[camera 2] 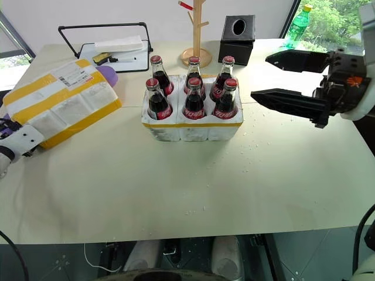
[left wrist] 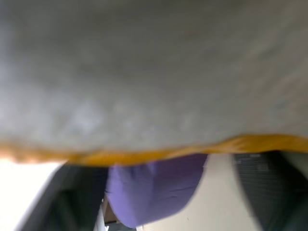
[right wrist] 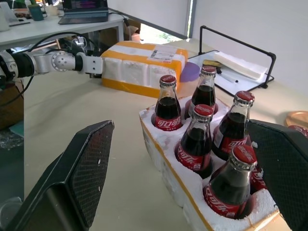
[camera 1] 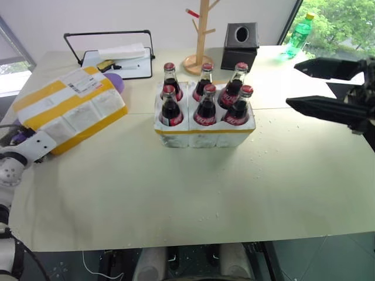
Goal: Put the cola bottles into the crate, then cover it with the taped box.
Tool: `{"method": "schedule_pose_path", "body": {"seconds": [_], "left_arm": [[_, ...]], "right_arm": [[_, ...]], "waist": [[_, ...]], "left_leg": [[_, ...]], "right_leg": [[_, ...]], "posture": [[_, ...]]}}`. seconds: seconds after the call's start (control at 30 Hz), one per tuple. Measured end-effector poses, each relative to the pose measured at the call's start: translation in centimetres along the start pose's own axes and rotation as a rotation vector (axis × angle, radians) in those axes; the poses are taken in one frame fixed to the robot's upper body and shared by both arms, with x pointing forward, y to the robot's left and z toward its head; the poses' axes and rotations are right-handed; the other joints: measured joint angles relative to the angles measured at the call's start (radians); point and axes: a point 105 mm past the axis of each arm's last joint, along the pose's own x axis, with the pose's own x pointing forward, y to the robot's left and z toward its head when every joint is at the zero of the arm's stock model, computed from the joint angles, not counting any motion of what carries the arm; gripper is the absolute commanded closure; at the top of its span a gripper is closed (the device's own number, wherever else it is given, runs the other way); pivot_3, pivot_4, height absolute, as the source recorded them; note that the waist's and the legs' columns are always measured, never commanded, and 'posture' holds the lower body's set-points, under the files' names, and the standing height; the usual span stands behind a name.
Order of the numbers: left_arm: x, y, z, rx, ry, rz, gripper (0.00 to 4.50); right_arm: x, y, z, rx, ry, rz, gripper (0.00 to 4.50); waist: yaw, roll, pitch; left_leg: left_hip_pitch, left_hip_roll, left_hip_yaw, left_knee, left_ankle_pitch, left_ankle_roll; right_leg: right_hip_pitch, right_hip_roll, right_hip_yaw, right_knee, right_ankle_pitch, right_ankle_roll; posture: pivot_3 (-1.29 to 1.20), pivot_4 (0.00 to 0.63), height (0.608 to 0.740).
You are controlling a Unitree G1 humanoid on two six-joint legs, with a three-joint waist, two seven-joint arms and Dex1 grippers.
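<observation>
Item one, nearest me: table (camera 1: 176, 205), bare cream sheet across the lower frame, foam crumbs scattered at right of centre. Item two, left edge: my left gripper (camera 2: 20, 137) pressed against the near end of the taped box (camera 1: 67, 111); its jaws are closing but have not yet shut on the foam, and its own camera sits flush to the box wall. Risk here: a partial pinch on one corner could let the box swing or drop on lifting. Item three, centre: crate (camera 1: 202, 133) with all six cola bottles (camera 1: 206, 105) seated in the wells, necks standing well above the rim. Risk: lowering the box off-centre or tilted could catch a cap and tip a bottle. Item four, right: my right gripper (camera 2: 281, 79), jaws wide apart and empty, near the crate; it could clip the bottles or obstruct the box. Item five, far edge: wooden stand (camera 1: 201, 35), tissue box (camera 1: 240, 44), green bottle (camera 1: 297, 35), tray (camera 1: 117, 58), near the box's likely path.
</observation>
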Motion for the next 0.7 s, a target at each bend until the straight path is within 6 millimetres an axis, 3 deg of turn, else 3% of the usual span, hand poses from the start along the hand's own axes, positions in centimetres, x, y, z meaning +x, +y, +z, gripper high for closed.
{"method": "schedule_pose_path", "body": {"seconds": [0.1,0.23,0.4,0.47,0.6,0.7], "left_arm": [[0.1,0.7,0.3,-0.006,-0.011,0.033,3.81],[0.2,1.4,0.6,0.000,-0.019,0.043,3.81],[0.4,3.5,2.8,-0.013,-0.085,0.065,3.81],[0.7,5.8,4.8,-0.026,-0.137,0.098,3.81],[-0.2,12.5,11.4,-0.045,-0.329,0.226,3.81],[-1.2,15.1,15.3,-0.057,-0.442,0.255,3.81]], "right_arm": [[-0.1,-0.1,-0.3,0.015,0.004,-0.013,0.00],[-0.4,-0.4,-1.1,0.041,0.024,-0.036,0.00],[-1.3,-1.5,-2.6,0.080,0.072,-0.094,0.00],[-1.7,-2.0,-3.4,0.077,0.096,-0.125,0.00],[-2.0,-2.2,-4.0,0.068,0.110,-0.141,0.00],[-2.2,-2.4,-4.4,0.063,0.119,-0.156,0.00]], "waist": [[0.001,0.000,0.000],[0.008,0.000,0.000],[0.020,-0.002,0.000],[0.024,-0.007,0.001],[0.020,-0.010,0.001],[0.017,-0.010,0.001]], "left_leg": [[0.000,-0.001,0.000,0.000,0.000,0.000],[0.000,-0.002,0.002,0.000,-0.001,0.001],[-0.001,-0.002,0.003,0.004,-0.002,0.002],[-0.002,-0.002,0.002,0.005,-0.002,0.003],[-0.002,-0.003,0.003,0.006,-0.001,0.006],[-0.001,-0.003,0.005,0.006,-0.001,0.008]], "right_leg": [[0.000,-0.004,-0.001,0.001,0.000,0.000],[-0.002,-0.006,-0.003,0.003,0.000,0.000],[-0.002,-0.006,-0.005,0.006,0.000,0.000],[-0.002,-0.006,-0.006,0.006,0.000,0.000],[-0.001,-0.007,-0.006,0.006,0.000,0.000],[-0.001,-0.005,-0.006,0.009,0.000,0.000]], "posture": [[0.00,0.150,0.740],[0.00,0.150,0.740],[0.00,0.150,0.740],[0.00,0.150,0.740],[0.00,0.150,0.740],[0.00,0.150,0.740]]}}
